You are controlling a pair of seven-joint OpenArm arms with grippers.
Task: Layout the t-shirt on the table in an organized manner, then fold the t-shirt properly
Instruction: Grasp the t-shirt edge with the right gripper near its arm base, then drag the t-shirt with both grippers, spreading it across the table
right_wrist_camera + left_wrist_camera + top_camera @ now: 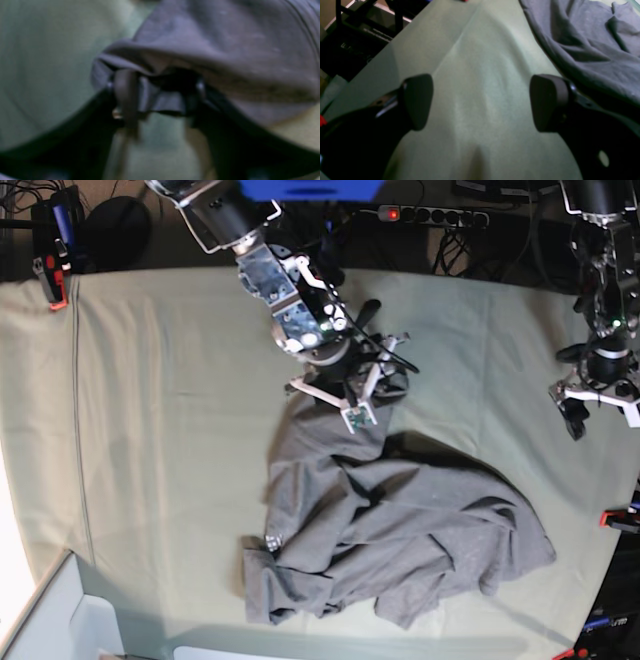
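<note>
The dark grey t-shirt (400, 540) lies crumpled on the middle and right of the pale green table (160, 430). My right gripper (378, 392) is down at the shirt's far edge. In the right wrist view its fingers (125, 95) stand partly closed around a fold of the t-shirt (225, 50). Blur hides whether they pinch the fold. My left gripper (600, 412) hangs over bare cloth at the table's right side. Its pads (418, 100) are wide apart with nothing between them. The t-shirt (590, 45) lies beyond the right pad.
Red clips (57, 302) (612, 518) sit at the table's edges. A power strip (430, 215) and cables lie beyond the far edge. A white box corner (60, 620) shows at the near left. A black frame (357, 32) stands off the table's edge.
</note>
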